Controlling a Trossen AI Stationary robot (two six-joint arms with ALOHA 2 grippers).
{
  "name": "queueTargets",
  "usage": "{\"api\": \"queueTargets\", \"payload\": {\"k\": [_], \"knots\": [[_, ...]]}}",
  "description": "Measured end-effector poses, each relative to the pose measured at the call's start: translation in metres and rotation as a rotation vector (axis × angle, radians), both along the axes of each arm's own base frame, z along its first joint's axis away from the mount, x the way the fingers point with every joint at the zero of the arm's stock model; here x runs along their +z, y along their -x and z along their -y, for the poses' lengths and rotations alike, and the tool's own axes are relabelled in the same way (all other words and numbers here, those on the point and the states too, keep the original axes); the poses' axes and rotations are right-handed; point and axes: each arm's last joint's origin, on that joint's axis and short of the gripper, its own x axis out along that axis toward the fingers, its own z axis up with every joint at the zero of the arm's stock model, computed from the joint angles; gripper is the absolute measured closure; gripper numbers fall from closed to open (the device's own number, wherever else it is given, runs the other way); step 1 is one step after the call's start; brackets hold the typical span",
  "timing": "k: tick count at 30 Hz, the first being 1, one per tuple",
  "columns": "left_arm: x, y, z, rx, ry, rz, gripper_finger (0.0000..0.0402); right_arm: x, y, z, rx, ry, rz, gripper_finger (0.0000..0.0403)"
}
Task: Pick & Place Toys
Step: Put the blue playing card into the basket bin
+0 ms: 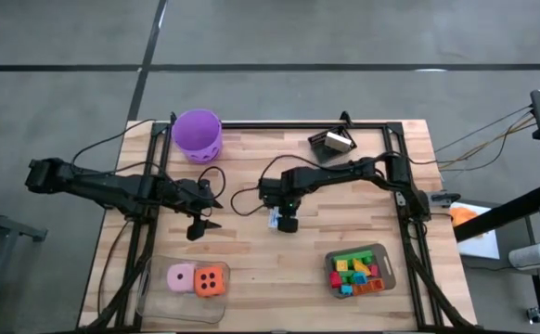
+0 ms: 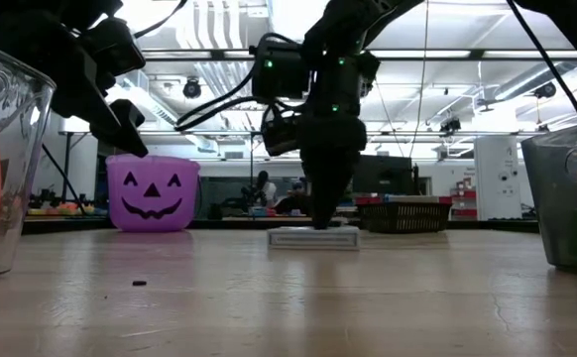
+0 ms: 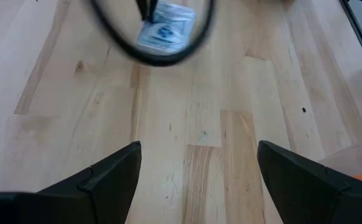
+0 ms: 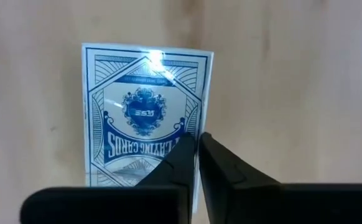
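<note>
- right gripper [image 4: 198,155] is down at the middle of the table, fingers pinched together w/ nothing between them; tips sit at the right edge of the card pack [image 4: 147,118], which lies flat on the wood; the closed fingers are over the pack's edge, not around it
- in the low view the right gripper [image 2: 324,220] comes straight down onto the pack [image 2: 314,238], pack flat on the tabletop [image 2: 269,297]
- from above, pack [image 1: 275,220] peeks out just left of the right gripper [image 1: 289,223], approx table center
- left gripper [image 3: 199,174] hangs over bare wood left of center, fingers spread wide, holding nothing; card pack [image 3: 165,32] shows ahead of it, behind a looping black cable [image 3: 116,34]
- pink die [image 1: 181,276] + orange die [image 1: 211,281] side by side in the clear bin [image 1: 149,301], front left
- grey tray [image 1: 384,260] front right, full of small colored bricks [image 1: 355,274]
- purple pumpkin-face bucket [image 1: 198,133] back left; small dark box [image 1: 333,142] back center-right, well apart from the pack
</note>
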Motion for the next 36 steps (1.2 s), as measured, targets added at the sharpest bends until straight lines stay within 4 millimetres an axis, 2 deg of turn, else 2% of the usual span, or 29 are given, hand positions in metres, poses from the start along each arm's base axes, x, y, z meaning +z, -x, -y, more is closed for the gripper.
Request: {"api": "queueTargets", "payload": {"k": [13,18,23,30,36], "knots": [[0.000,0.000,0.000,0.000,0.000,0.000,0.0078,0.051,0.025,-0.025,-0.019,0.212,-0.014,0.0386],[0.000,0.000,0.000,0.000,0.000,0.000,0.0078,0.068,0.028,-0.031,-0.021,0.158,0.042,0.0385],[0.000,0.000,0.000,0.000,0.000,0.001,0.0078,0.063,0.021,-0.045,-0.007,0.019,0.133,0.0385],[0.000,0.000,0.000,0.000,0.000,0.000,0.0078,0.037,0.007,-0.068,-0.004,-0.084,0.416,0.0385],[0.000,0.000,0.000,0.000,0.000,0.000,0.0078,0.012,0.015,-0.071,-0.057,-0.008,0.458,0.0385]]}}
